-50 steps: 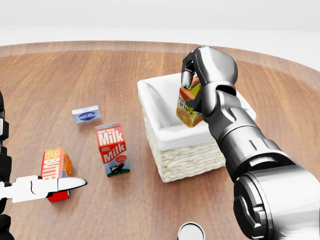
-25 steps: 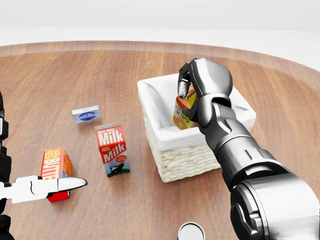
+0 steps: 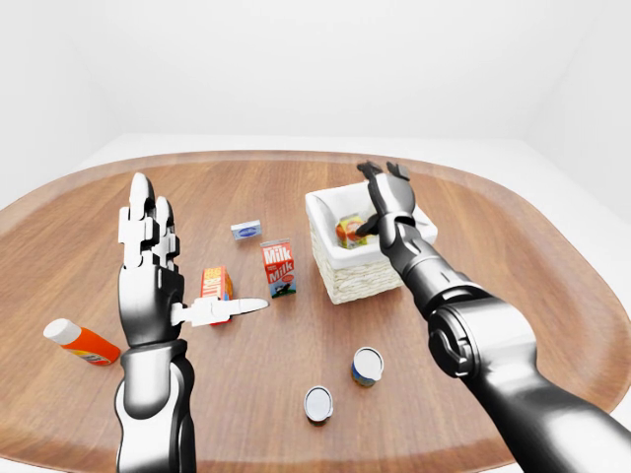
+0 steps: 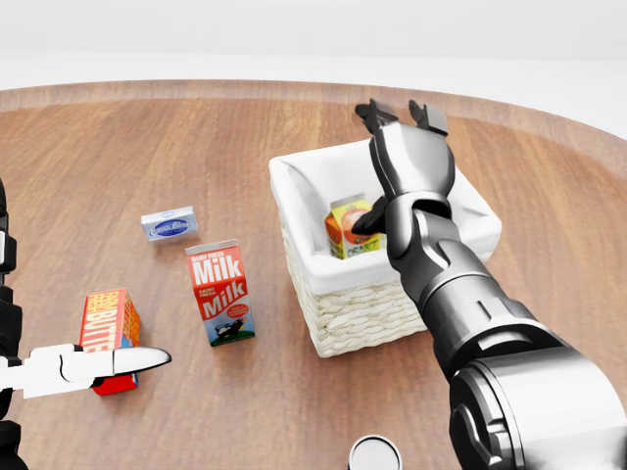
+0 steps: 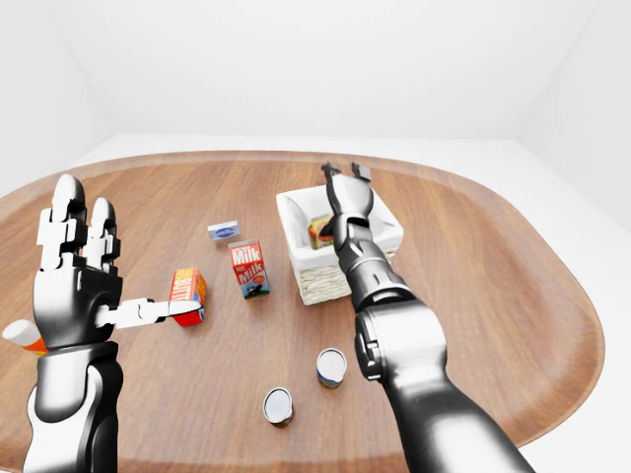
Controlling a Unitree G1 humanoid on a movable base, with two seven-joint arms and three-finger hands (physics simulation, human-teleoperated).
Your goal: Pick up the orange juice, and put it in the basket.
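The orange juice carton [image 4: 349, 227] lies tilted inside the white-lined wicker basket [image 4: 364, 311], against its left inner wall. My right hand [image 4: 394, 162] hovers over the basket, open, with its fingers spread upward. Its thumb sits just right of the carton, and nothing is held in it. In the left-eye view my left hand [image 3: 185, 258] is raised at the left, open, with the fingers upright and the thumb pointing right. It holds nothing.
On the round wooden table, left of the basket, stand a milk carton [image 4: 220, 292], an orange-red carton [image 4: 110, 328] and a small blue-white box [image 4: 168, 224]. Two cans [image 3: 367, 366] [image 3: 318, 404] sit lower down. An orange bottle [image 3: 79, 342] lies at the far left.
My right hand has opened and let go of the orange juice carton. The carton has dropped lower into the basket. The left hand has not moved.
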